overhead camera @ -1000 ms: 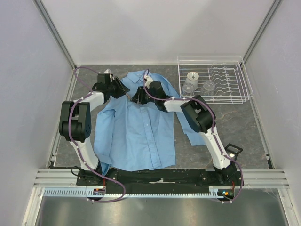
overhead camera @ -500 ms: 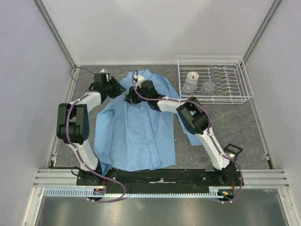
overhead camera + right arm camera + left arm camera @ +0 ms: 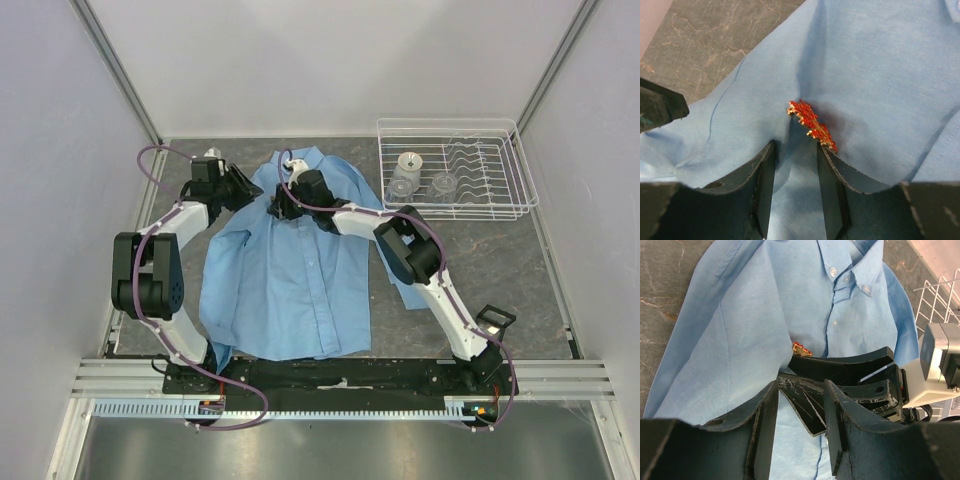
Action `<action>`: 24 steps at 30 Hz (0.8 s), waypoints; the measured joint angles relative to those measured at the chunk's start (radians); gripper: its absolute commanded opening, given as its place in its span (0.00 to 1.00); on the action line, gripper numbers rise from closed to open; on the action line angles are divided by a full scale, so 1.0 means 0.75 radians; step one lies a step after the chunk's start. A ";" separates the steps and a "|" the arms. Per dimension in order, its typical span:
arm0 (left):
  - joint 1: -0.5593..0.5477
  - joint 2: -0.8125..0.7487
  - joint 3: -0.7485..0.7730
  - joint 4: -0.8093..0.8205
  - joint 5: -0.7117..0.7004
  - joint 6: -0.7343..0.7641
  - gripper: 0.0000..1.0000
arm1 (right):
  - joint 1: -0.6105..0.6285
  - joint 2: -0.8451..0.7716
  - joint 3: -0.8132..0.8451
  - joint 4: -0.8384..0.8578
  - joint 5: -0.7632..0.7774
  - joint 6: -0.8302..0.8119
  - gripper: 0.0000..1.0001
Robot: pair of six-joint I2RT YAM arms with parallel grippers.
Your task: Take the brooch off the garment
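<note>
- Your left arm (image 3: 185, 213) has swung further out to the left. The left jaws stand open and empty at the shoulder of the garment (image 3: 300, 280).
- The garment lies spread on the desk (image 3: 500, 270), as before.
- The brooch (image 3: 810, 125) is still pinned on the chest, below the collar.
- Your right jaws have slid leftward. They're open over the cloth, with one fingertip (image 3: 830, 175) just beside the brooch.
</note>
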 measured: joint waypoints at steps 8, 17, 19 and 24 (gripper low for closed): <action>0.003 0.085 -0.002 0.012 0.039 -0.007 0.47 | -0.041 -0.124 -0.197 0.043 -0.012 -0.002 0.51; 0.009 0.148 0.001 0.012 0.081 -0.024 0.46 | -0.096 -0.129 -0.204 0.053 -0.115 0.008 0.54; 0.009 0.148 0.001 0.013 0.095 -0.031 0.46 | -0.095 -0.129 -0.193 0.053 -0.134 0.006 0.57; 0.009 0.148 0.001 0.018 0.109 -0.042 0.46 | -0.078 -0.129 -0.174 0.063 -0.157 -0.021 0.64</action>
